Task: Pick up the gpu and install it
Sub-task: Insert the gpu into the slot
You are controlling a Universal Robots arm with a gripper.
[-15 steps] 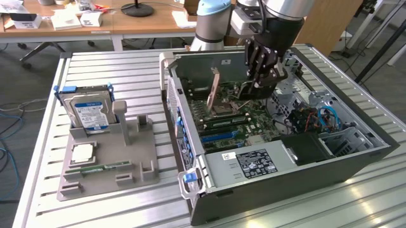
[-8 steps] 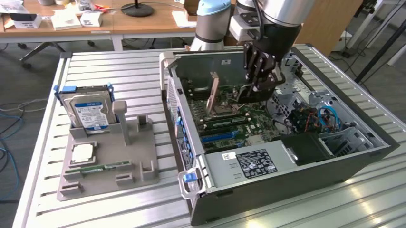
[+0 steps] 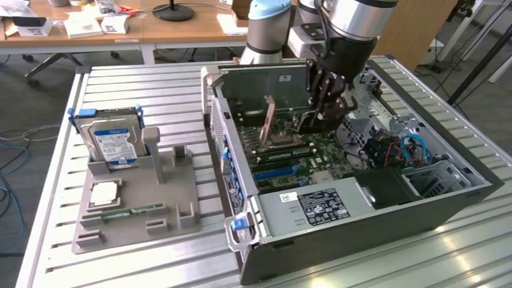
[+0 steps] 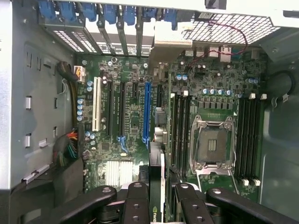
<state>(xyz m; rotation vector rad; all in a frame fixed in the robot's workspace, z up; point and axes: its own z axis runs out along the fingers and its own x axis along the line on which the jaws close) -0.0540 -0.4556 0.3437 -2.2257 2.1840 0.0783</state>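
Wrist view: gripper (image 4: 160, 193) fingers clamped gpu (image 4: 155, 168) edge-on over motherboard (image 4: 131, 93), near blue slot (image 4: 146, 112).

Robotics laboratory set in an office-like room. A robot arm (image 3: 268, 24) stands at a slatted metal table (image 3: 144, 84), its hand (image 3: 322, 120) holding a gpu (image 4: 155, 186) inside an open computer case (image 3: 448, 204). A grey parts holder (image 3: 136, 204) presents a hard drive (image 3: 114, 141). Behind are wooden desks (image 3: 184, 33) with boxes (image 3: 33, 25), a chair base (image 3: 50, 63), and loose cables (image 3: 9, 159) on the floor.
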